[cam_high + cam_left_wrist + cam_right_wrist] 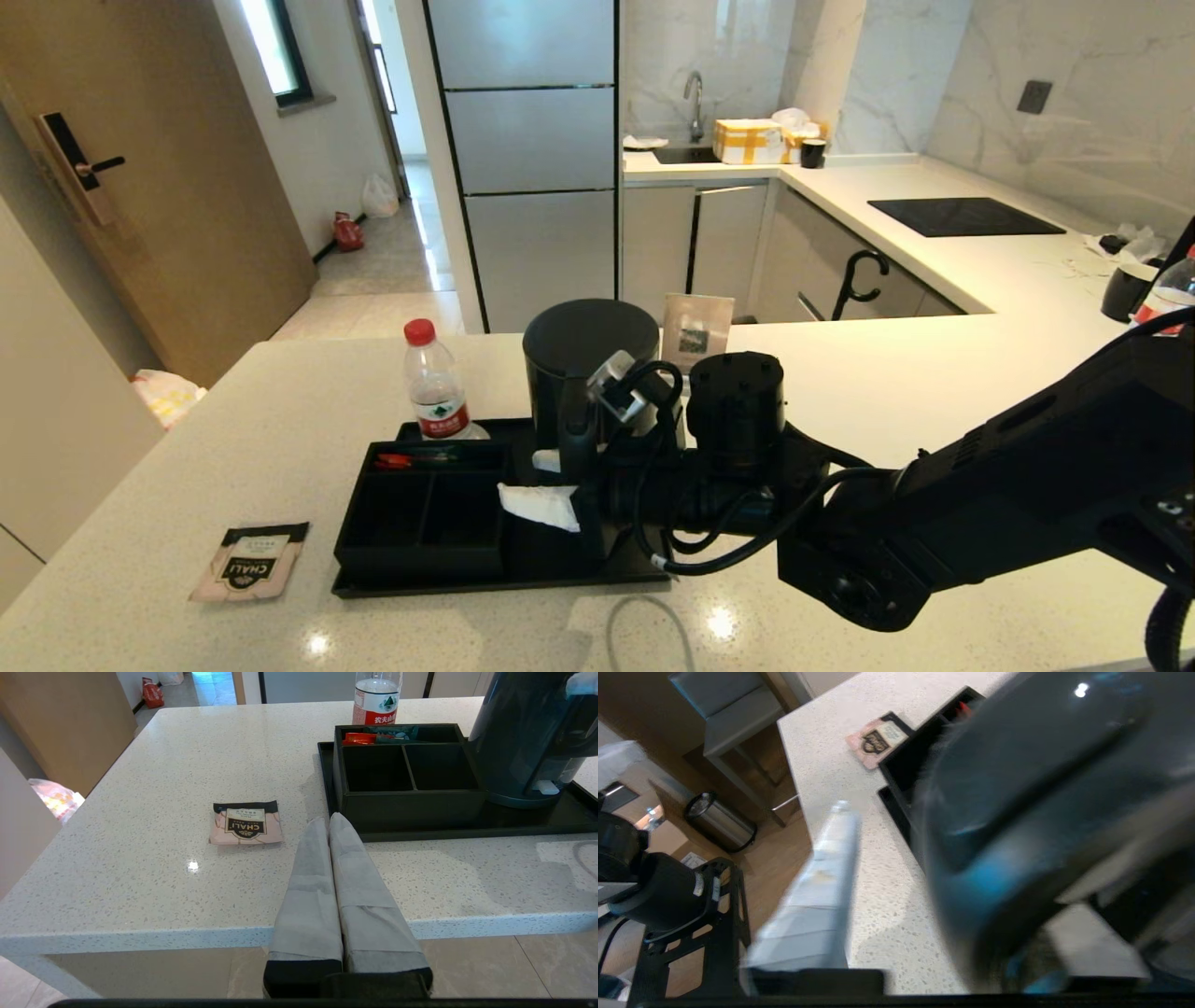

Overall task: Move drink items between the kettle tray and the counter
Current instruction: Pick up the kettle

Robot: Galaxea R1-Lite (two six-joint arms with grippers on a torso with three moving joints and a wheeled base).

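Observation:
The black kettle (588, 359) stands upright at the back of the kettle tray (560, 571) on the counter (280, 420). My right gripper (553, 481) reaches in from the right and straddles the kettle's handle. In the right wrist view one finger (822, 882) stands apart from the kettle (1041, 788), with bare counter between them; the other finger is hidden behind it. The tea sachet (250, 560) lies flat on the counter left of the tray. My left gripper (327, 820) hangs shut and empty off the counter's near edge, facing the sachet (245, 822) and the tray (467, 835).
A divided black box (420, 513) fills the tray's left part, with red packets in its back slot. A red-capped water bottle (434, 383) stands behind it. A small card (697, 331) leans behind the kettle. A black cooktop (962, 217) and a mug (1125, 291) are far right.

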